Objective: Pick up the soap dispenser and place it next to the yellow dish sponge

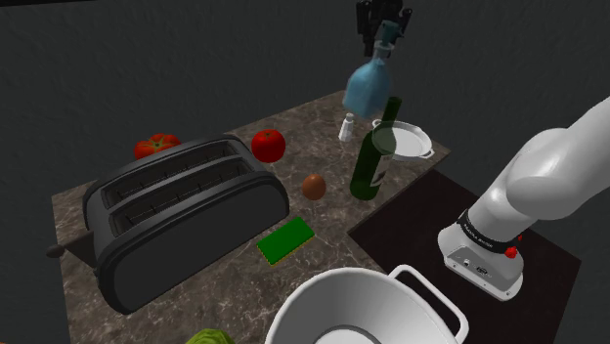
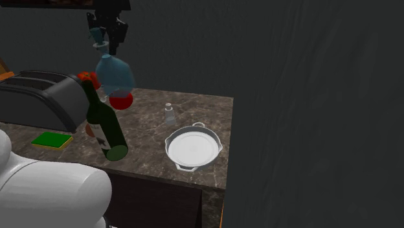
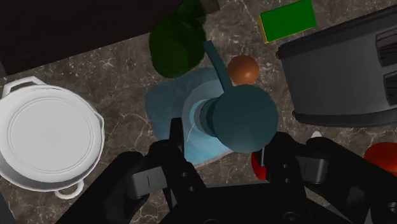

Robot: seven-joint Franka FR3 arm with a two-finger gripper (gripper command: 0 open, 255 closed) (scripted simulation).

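**Q:** Gripper state?
**A:** Your gripper [image 1: 385,32] is clamped on the pump neck of the blue soap dispenser [image 1: 370,86], with the fingers [image 3: 173,143] partly closed, one on each side.

**Q:** Dispenser position?
**A:** It hangs clear of the counter [image 1: 305,119], above the green bottle [image 1: 375,158] near the white pan's [image 1: 407,140] corner. The green sponge [image 1: 285,239] lies beside the toaster [image 1: 181,215], well apart.

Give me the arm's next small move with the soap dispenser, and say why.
Probably carry it sideways at its present height toward the green sponge, and lower it only once there. The gripper holds the blue soap dispenser by its top, high above the counter. The dark green bottle stands upright just beneath it, so lowering it here would likely strike the bottle.
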